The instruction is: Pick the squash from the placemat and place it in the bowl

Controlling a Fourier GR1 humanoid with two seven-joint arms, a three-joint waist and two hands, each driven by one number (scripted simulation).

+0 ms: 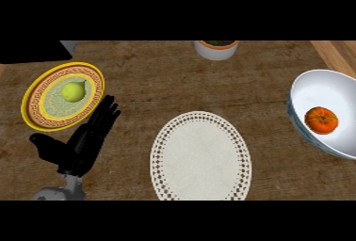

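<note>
Orange squash (322,119) in white bowl (325,84)

The brown, wood-grained surface (153,84) fills the view. Near the middle, toward the near edge, lies a white oval placemat with a lacy perforated border (199,156), flat on the surface. At far left sits a round yellow-rimmed plate with a patterned brown ring and pale green centre (43,109). At the right edge stands a large white bowl (327,87), partly cut off by the view. At the far edge, right of centre, stands a small white pot with dark contents (216,50).
</note>
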